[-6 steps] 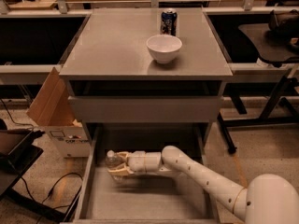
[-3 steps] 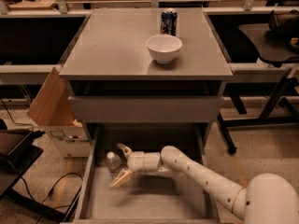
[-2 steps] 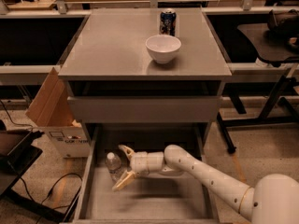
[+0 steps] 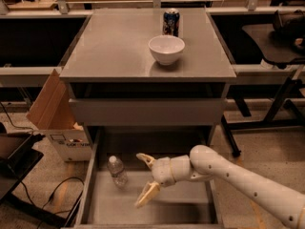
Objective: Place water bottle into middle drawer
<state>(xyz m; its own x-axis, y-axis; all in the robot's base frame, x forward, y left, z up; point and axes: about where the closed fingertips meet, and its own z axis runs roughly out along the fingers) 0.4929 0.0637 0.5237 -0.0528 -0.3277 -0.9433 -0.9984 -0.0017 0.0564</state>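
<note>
Gripper (image 4: 144, 179), fingers spread apart and empty, sat in your middle drawer (image 4: 167, 205) below the table (image 4: 114, 46) front edge; the water bottle (image 4: 116, 171) stood upright just beside it, toward the left wall.

claw (image 4: 140, 180) spread beside water bottle (image 4: 116, 171), middle drawer (image 4: 186, 202)

Warm, dim overhead light; cabinet top (image 4: 109, 46) brightest, soft sheen toward 12 o'clock. Shadow fills the back of the middle drawer (image 4: 190, 205) at 6 o'clock, where the gripper (image 4: 144, 178) hangs, fingers spread.
</note>
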